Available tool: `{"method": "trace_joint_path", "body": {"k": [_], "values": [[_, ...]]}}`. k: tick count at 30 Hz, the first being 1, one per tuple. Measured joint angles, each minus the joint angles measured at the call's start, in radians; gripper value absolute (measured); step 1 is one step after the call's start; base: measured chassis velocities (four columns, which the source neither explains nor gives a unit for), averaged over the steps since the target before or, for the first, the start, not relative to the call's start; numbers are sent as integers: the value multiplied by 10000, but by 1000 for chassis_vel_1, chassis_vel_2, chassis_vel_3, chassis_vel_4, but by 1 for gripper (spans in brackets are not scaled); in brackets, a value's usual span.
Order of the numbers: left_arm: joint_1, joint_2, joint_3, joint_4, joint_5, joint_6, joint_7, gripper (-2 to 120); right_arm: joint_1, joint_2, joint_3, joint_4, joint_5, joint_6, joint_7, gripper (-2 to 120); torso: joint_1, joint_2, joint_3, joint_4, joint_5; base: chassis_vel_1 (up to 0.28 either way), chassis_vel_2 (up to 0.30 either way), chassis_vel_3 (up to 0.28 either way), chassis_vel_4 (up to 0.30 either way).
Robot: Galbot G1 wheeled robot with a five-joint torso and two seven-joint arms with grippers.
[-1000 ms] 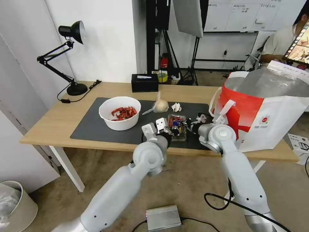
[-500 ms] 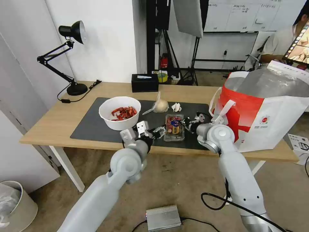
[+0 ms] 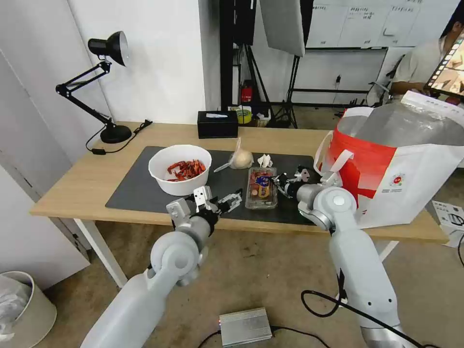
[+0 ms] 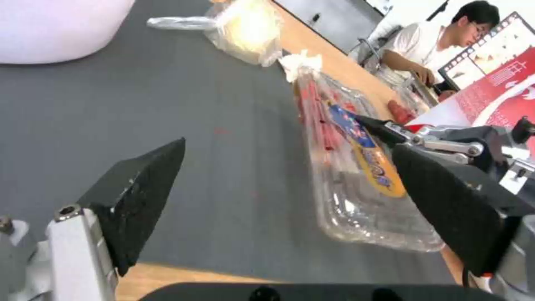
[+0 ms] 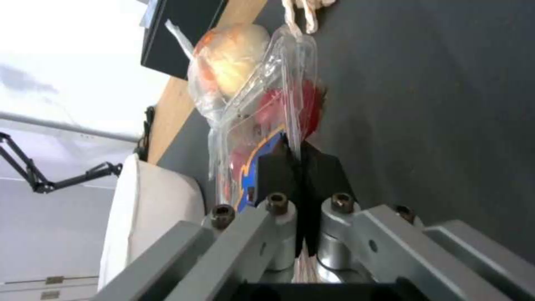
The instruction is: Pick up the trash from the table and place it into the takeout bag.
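Note:
The clear clamshell (image 3: pixel 261 188) with red bits is held just above the dark mat (image 3: pixel 140 188) of the table (image 3: pixel 77 186). My right gripper (image 3: pixel 280 182) is shut on its right rim, seen close at the pinched edge (image 5: pixel 301 154). My left gripper (image 3: pixel 228 199) hangs open over the mat's near edge, left of the clamshell (image 4: pixel 345 167), with nothing between its fingers (image 4: pixel 139 192). The white bowl (image 3: pixel 180 169) of red scraps, the knotted bag (image 3: pixel 240 158) and the crumpled tissue (image 3: pixel 264 160) sit farther back. The takeout bag (image 3: pixel 401 164) stands open at the right.
A black tissue box (image 3: pixel 217 124) and a desk lamp (image 3: pixel 108 87) stand at the table's back. On the floor are a white waste bin (image 3: pixel 24 304) at the left and a silver box (image 3: pixel 245 326) with cables.
My left arm has drawn back leftward and toward the table's near edge, away from the clamshell, which now shows whole. The right gripper has stayed at the clamshell's right rim.

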Motion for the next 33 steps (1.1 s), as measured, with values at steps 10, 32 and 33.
{"method": "trace_joint_path", "body": {"k": [10, 32, 33], "values": [[414, 114, -363, -329, 85, -13, 123, 100, 68, -192, 72, 385, 290, 9, 194, 0, 0, 0, 0, 0, 1, 0, 0, 0, 0], [958, 95, -603, -626, 356, -49, 153, 100, -146, -1012, -70, 1706, -1545, 303, -1665, 0, -1, 0, 1, 0, 2, 0, 0, 0, 0], [974, 85, -603, -633, 368, -50, 153, 100, -156, -1057, -56, 1807, -1578, 332, -1697, 0, 0, 0, 1, 0, 1, 0, 0, 0, 0]]}}
